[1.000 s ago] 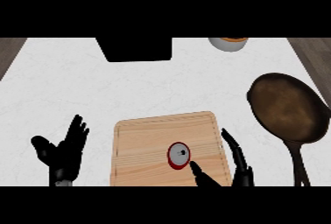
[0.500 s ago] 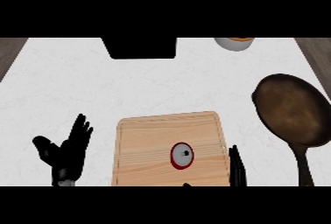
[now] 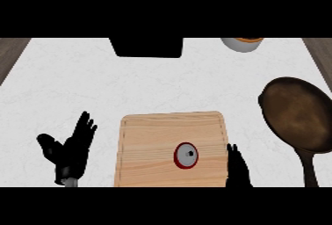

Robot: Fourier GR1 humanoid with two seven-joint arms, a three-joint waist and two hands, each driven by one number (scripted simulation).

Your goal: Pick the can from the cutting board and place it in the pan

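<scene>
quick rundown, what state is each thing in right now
can: upright on the cutting board, not held
cutting board: flat on the counter, carrying only the can
pan: empty, right of the board, handle toward the robot
left hand: open, fingers up, resting left of the board
right hand: open, fingers straight at the board's right edge, apart from the can

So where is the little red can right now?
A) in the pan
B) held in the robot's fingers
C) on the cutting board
C: the can stands on the cutting board, apart from the pan over at the right.
</scene>
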